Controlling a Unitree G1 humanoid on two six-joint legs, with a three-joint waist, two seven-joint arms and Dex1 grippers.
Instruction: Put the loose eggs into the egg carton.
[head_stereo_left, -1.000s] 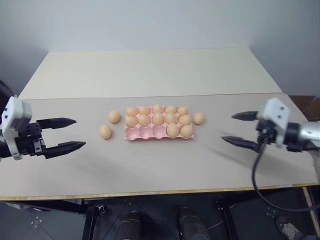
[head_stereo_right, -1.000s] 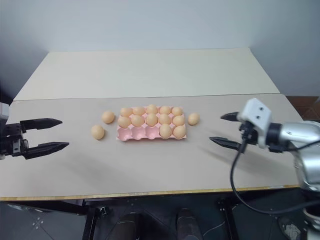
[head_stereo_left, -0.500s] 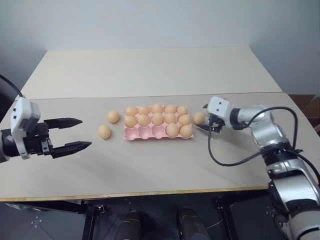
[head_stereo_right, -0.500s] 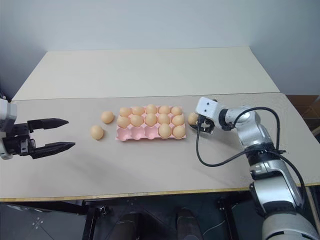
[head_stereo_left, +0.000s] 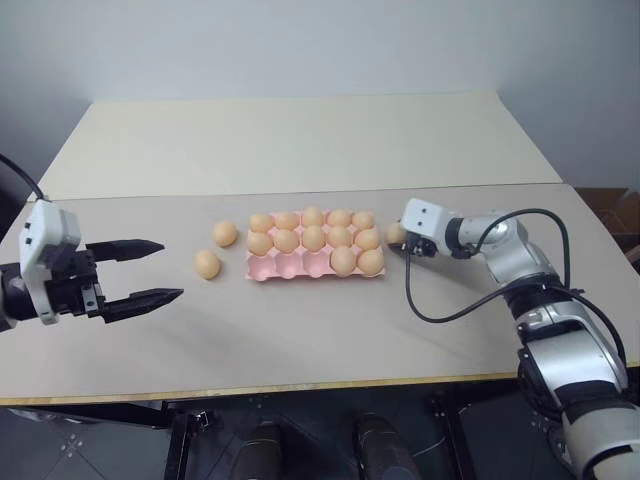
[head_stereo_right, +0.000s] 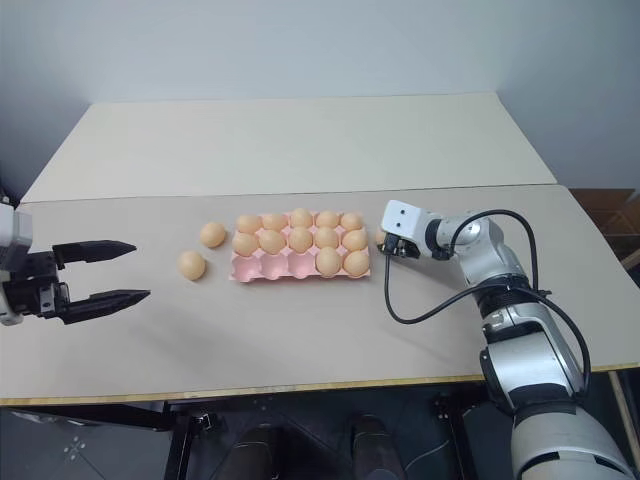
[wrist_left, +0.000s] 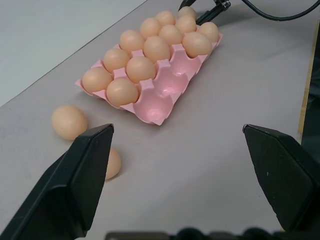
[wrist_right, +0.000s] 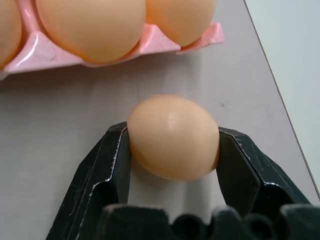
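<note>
Egg carton (head_stereo_left: 316, 262): you will find the pale-pink moulded tray lying flat near the middle of the tabletop, its long side running left to right.
Carton contents: twelve eggs are seated. The far row and the middle row look full; in the near row only the two cups at the right end hold eggs, and the three cups to their left stand bare.
Egg at right gripper (wrist_right: 172, 136): this loose egg sits on the tabletop just off the carton's right end, clear of the tray wall.
Right gripper (wrist_right: 174, 150): you have its two black fingers pressed against opposite sides of that egg, clamped on it. In the right wrist view a shadow lies right under the egg; whether the egg is off the surface cannot be told.
Loose egg, farther one (head_stereo_left: 225, 233): it rests on the tabletop just beside the carton's left end, level with the far rows.
Loose egg, nearer one (head_stereo_left: 207, 264): it lies a little further left and closer to the front edge, apart from the carton and from the other egg.
Left gripper (head_stereo_left: 155, 270): you have it over the left part of the tabletop, fingers spread wide with nothing between them, pointing toward the two loose eggs and well apart from them.
</note>
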